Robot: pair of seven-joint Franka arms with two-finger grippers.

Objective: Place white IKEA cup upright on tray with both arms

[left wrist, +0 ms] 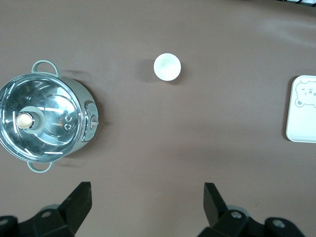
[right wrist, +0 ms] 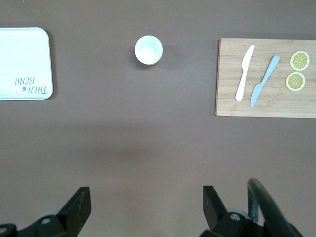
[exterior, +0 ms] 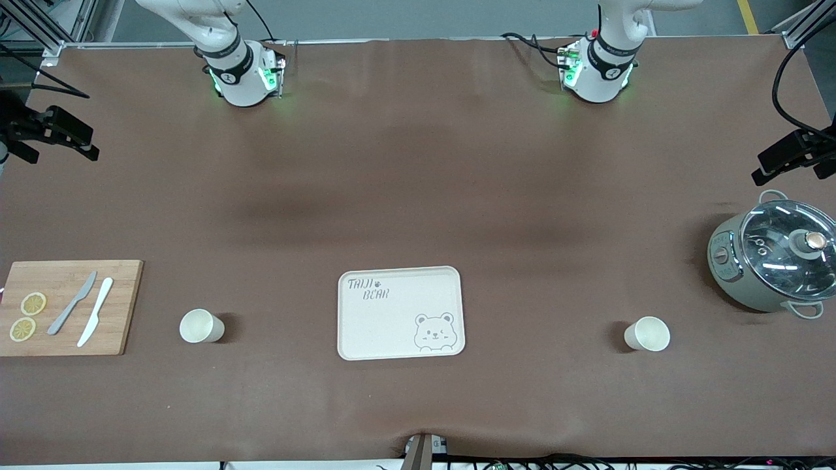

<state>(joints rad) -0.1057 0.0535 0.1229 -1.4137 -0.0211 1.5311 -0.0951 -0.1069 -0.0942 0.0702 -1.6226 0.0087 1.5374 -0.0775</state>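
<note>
Jaws, right gripper [right wrist: 144, 207]: spread wide apart with nothing between them, as I see it on my right wrist feed; it hangs over bare brown table [exterior: 418, 196] and this arm waits.
Jaws, left gripper [left wrist: 147, 205]: also spread apart and holding nothing, high over the table, waiting the same way.
Rectangular bamboo cutting board [exterior: 124, 307]: lies at the right arm's end of the table, flat on the cloth.
Two round yellow lemon slices [exterior: 33, 303]: lie on the board, one nearer the front camera than the other.
Grey metal-looking knife [exterior: 72, 303]: lies on the board beside the slices.
White plastic knife [exterior: 95, 320]: lies just beside the grey one, roughly parallel to it.
First white paper-like cup [exterior: 200, 326]: between the board and the tray, well apart from both; I read it as standing, mouth open upward.
Cream rectangular tray with rounded corners and raised rim [exterior: 399, 313]: mid-table, printed with two short lines of lettering and a bear face; I see nothing on it.
Second white cup [exterior: 646, 334]: toward the left arm's end, between the tray and the pot, apart from both, off the tray.
Pale green electric pot with glass lid [exterior: 774, 260]: at the left arm's end, lid on, knob upward.
</note>
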